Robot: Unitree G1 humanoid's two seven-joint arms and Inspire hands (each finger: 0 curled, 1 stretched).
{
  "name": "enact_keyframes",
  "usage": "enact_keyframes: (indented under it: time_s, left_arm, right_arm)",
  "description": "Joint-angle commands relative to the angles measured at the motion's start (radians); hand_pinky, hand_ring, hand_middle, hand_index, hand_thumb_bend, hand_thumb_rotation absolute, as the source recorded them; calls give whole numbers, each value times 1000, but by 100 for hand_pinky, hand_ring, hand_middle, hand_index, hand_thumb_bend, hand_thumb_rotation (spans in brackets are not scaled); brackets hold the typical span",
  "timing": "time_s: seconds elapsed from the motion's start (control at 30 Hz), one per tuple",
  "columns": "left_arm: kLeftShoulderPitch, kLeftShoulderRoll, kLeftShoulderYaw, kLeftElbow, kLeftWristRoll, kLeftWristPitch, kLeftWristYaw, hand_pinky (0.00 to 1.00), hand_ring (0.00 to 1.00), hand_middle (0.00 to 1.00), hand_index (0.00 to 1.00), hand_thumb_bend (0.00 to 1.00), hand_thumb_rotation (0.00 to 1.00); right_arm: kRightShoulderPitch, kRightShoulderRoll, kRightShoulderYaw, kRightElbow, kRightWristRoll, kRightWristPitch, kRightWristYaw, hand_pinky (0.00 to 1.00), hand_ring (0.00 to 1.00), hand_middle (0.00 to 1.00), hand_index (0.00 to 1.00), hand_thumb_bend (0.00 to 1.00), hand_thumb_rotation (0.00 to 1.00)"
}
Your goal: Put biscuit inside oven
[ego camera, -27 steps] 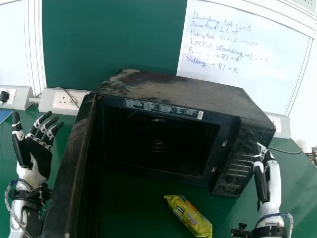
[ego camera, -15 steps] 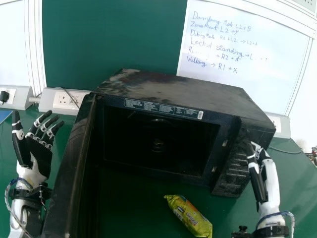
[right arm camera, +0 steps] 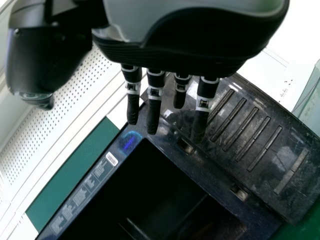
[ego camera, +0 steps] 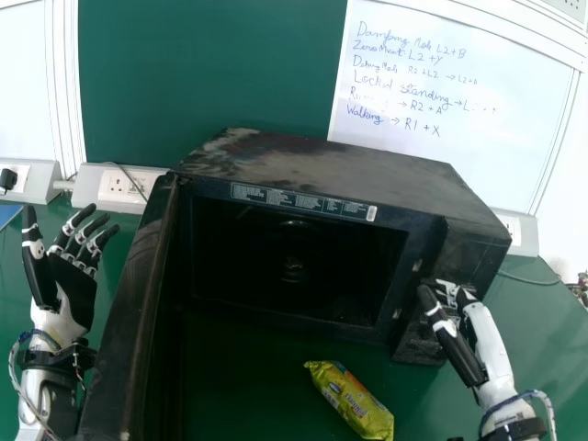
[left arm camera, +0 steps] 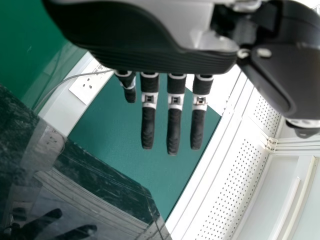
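The biscuit, a yellow-green packet (ego camera: 351, 401), lies on the table in front of the black oven (ego camera: 340, 170), whose door (ego camera: 138, 303) stands open at the left. My right hand (ego camera: 459, 335) is by the oven's control panel, above and to the right of the packet, fingers extended. In the right wrist view the right hand (right arm camera: 154, 107) hangs with straight fingers over the oven's front (right arm camera: 200, 175). My left hand (ego camera: 73, 285) is left of the door, fingers extended and nothing held. The left wrist view shows the left hand (left arm camera: 173, 120) with straight fingers beside the glossy door (left arm camera: 90, 185).
The green table (ego camera: 533, 358) carries the oven. Behind it are white socket panels (ego camera: 119, 187), a green board (ego camera: 211, 73) and a white sheet with handwriting (ego camera: 441, 92). A cable (ego camera: 533, 278) lies to the oven's right.
My right hand has moved left across the front of the oven's control panel, and its thumb now stands apart from the fingers. The left hand, oven and packet have stayed put.
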Motion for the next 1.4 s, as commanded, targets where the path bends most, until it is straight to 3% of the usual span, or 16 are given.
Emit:
enact_keyframes:
  time_s: [0.0, 0.07, 0.33, 0.5, 0.77, 1.27, 1.37]
  left_arm:
    - [-10, -3, -6, -12, -5, 3, 7, 69, 66, 66, 68, 80, 50]
    - [-9, -4, -5, -13, -8, 4, 8, 69, 66, 66, 68, 81, 49]
    - [-4, -4, -8, -20, -7, 4, 8, 69, 67, 66, 68, 80, 49]
    - [-4, -4, -6, -19, -13, 5, 4, 70, 67, 67, 69, 81, 49]
    - [-4, -4, -8, -24, -13, 10, 6, 70, 67, 67, 69, 80, 49]
    - [-10, -6, -7, -21, -15, 10, 5, 69, 66, 66, 68, 81, 49]
    - [-11, -7, -8, -21, -16, 7, 2, 68, 65, 65, 68, 81, 49]
  right_arm:
    - [11, -56, 14, -47, -34, 43, 41, 68, 78, 83, 85, 91, 51]
    - [19, -90, 33, -78, -71, 67, 66, 68, 79, 84, 86, 93, 53]
    - [23, -174, 95, -156, -189, 126, 141, 75, 83, 84, 86, 91, 44]
    - [20, -224, 129, -157, -247, 91, 188, 66, 77, 83, 86, 90, 43]
    - [-8, -298, 185, -157, -374, 76, 290, 71, 80, 84, 86, 96, 44]
    - [-95, -298, 246, -157, -531, 69, 562, 84, 88, 88, 88, 99, 44]
    - [-121, -283, 274, -157, -583, 75, 635, 83, 90, 89, 90, 99, 44]
